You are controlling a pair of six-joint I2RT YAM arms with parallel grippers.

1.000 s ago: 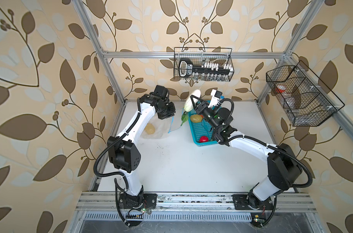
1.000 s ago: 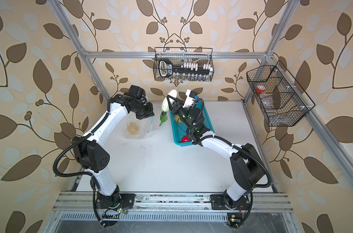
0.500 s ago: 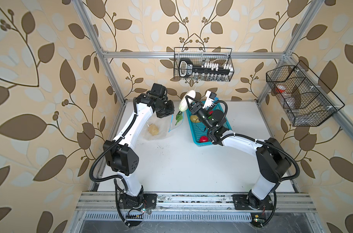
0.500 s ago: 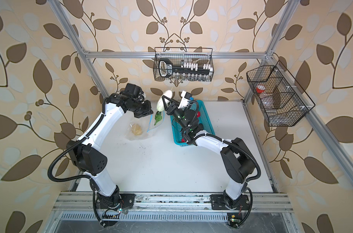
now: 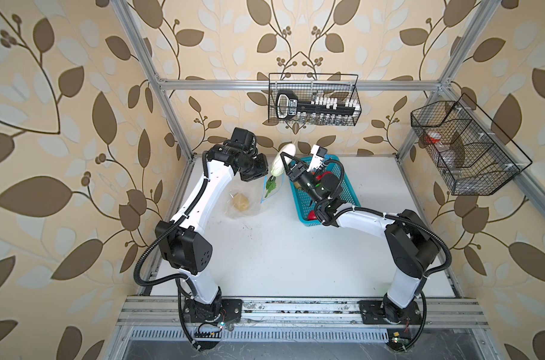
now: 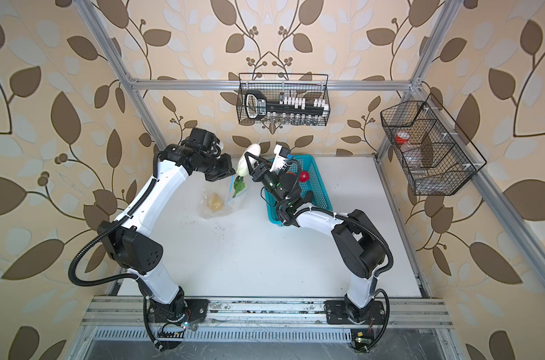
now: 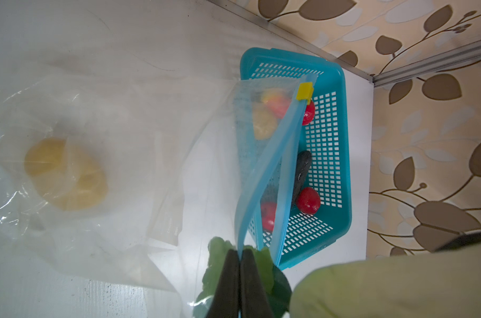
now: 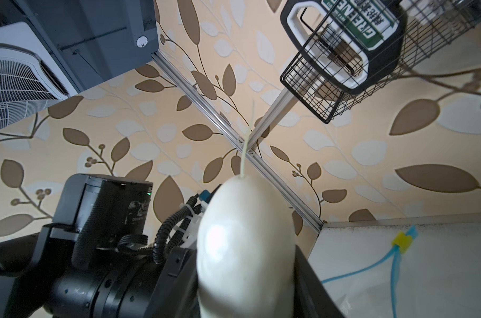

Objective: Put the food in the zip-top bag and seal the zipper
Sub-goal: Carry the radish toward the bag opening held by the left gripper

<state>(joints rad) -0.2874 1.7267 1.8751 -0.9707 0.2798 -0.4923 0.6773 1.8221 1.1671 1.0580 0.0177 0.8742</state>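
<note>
Clear zip-top bag (image 5: 251, 188) lies on bench (image 5: 296, 249) at eleven o'clock, tan potato (image 5: 240, 201) inside. Pressed together, left gripper (image 7: 240, 253) pinches blue zipper (image 7: 264, 170), mouth held raised. Partly spread, right gripper (image 5: 284, 162) clamps white vegetable (image 8: 245, 247), leaves down beside the mouth. Turquoise basket (image 5: 348, 190) sits at one o'clock.

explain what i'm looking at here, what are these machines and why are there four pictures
Two white robot arms stand at a white table, each ending in a two-finger gripper. Two pictures look down from overhead; the other two come from cameras on the arms' wrists. The left gripper pinches the open mouth of a clear zip-top bag with a potato inside. The right gripper holds a white radish near that mouth. A turquoise basket holds more toy food.
</note>
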